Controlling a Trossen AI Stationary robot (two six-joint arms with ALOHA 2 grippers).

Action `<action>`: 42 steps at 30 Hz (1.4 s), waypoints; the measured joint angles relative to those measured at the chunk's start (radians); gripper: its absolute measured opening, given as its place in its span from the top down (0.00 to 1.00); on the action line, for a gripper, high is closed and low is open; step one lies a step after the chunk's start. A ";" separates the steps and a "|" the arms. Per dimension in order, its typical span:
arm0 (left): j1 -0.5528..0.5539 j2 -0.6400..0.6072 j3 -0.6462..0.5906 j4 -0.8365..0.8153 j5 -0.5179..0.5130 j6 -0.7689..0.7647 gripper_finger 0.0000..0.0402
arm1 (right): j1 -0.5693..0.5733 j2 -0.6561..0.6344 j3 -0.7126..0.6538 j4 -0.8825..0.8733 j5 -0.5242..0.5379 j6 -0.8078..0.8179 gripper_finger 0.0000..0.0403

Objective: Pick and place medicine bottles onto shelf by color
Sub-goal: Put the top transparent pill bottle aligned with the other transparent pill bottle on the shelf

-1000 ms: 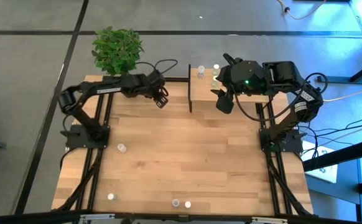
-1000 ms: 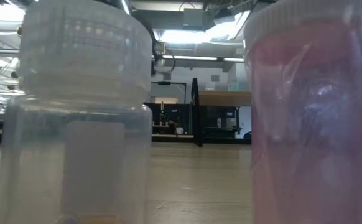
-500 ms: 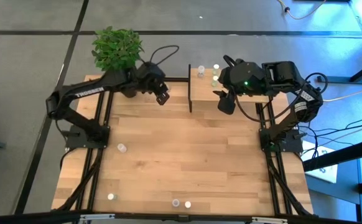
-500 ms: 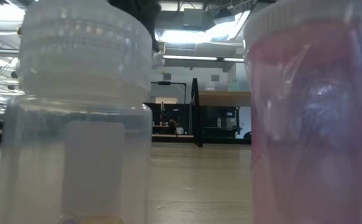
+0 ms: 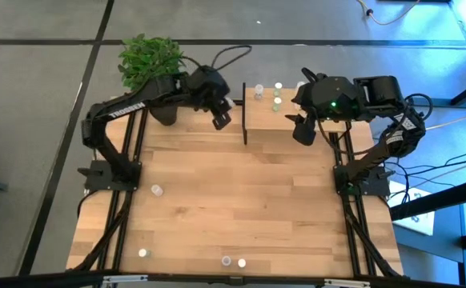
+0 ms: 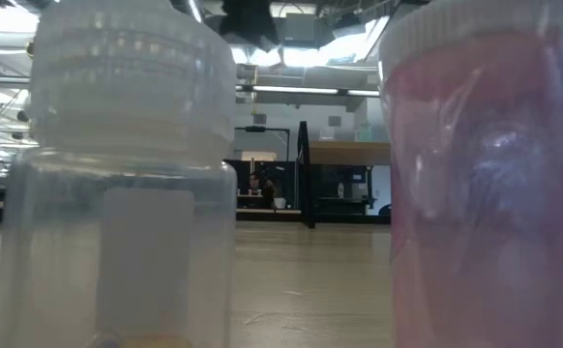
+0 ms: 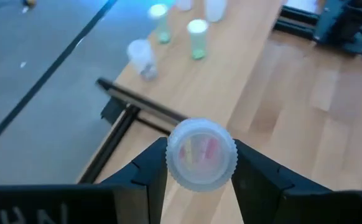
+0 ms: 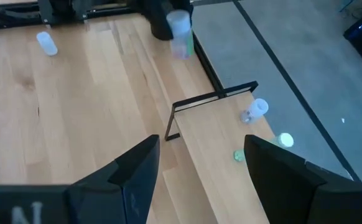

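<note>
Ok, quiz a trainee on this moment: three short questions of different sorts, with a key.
1. True or false: the left gripper holds a bottle.
2. How do the right gripper's jaws stand? A. open and empty B. shut on a bottle C. shut on the plant
3. Fill in: the bottles already placed stand on the ___.

Key: 1. true. 2. A. 3. shelf; a white-capped and green-capped ones stand at its far edge.
</note>
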 joint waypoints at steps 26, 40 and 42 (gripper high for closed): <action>-0.039 0.381 0.287 0.036 0.080 0.171 0.65 | 0.000 -0.006 0.000 -0.013 -0.010 0.015 0.41; 0.041 0.395 0.287 0.084 0.136 0.222 0.65 | 0.000 -0.006 0.000 -0.013 -0.010 0.015 0.41; 0.037 0.395 0.287 0.078 0.136 0.221 0.65 | 0.000 -0.006 0.000 -0.013 -0.010 0.015 0.41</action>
